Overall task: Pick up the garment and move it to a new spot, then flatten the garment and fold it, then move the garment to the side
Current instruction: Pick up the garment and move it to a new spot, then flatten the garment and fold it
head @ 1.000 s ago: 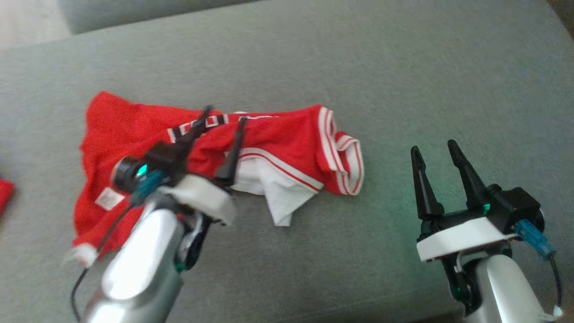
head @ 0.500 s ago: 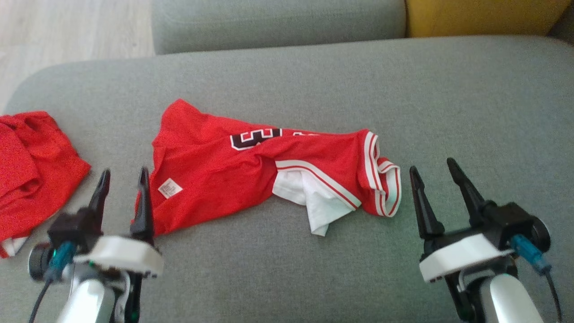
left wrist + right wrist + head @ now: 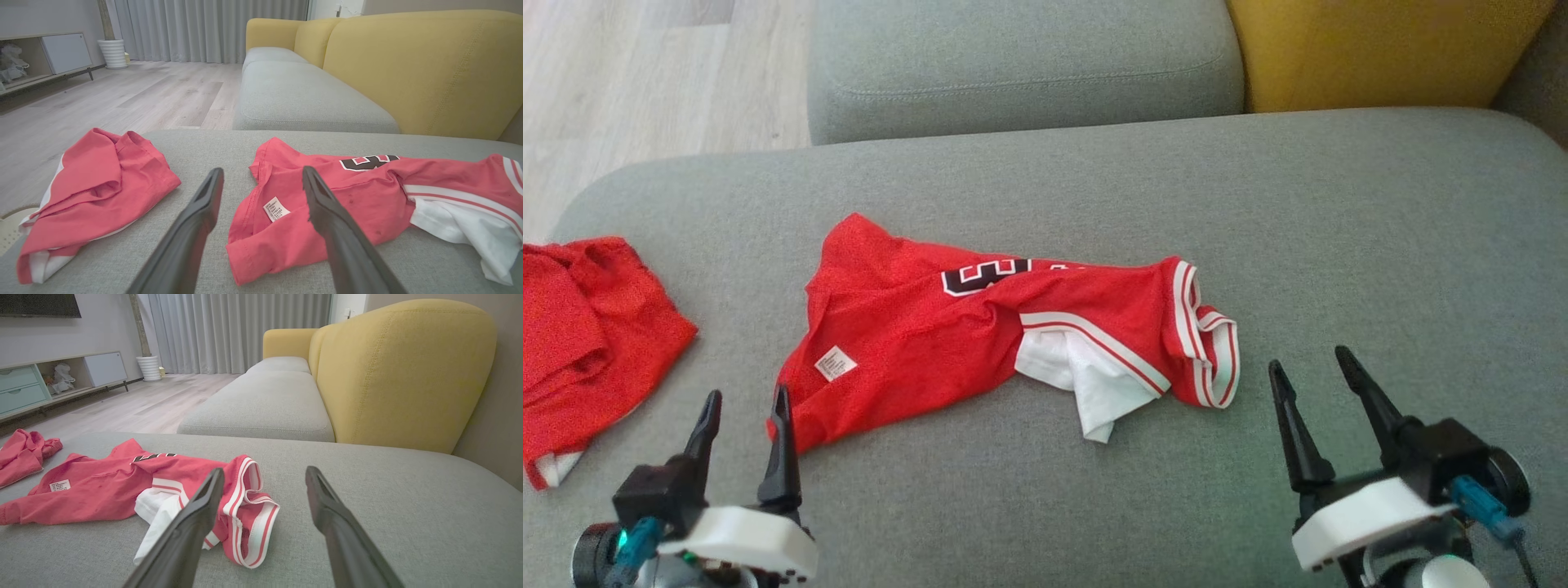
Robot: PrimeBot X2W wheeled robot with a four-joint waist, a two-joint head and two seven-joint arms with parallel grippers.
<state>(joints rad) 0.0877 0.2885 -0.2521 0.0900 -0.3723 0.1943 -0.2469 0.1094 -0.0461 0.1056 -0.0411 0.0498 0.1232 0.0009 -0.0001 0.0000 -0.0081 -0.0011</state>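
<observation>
The grey fabric sofa seat carries the crumpled red mesh jersey with white trim at frame centre, a black 3 partly readable. Both claws gape wide and empty: the left gripper, over the jersey 1 second ago, sits lower left; the right gripper lower right. The small white tag has unreadable print.

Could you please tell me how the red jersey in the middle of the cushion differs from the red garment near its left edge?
The jersey lies stretched out long, while the left garment is bunched into a compact heap. The jersey shows a black number, a white label and a white panel, whereas the left garment looks plain red with a little white at its edge. Both are red and rest on the grey cushion.
</observation>
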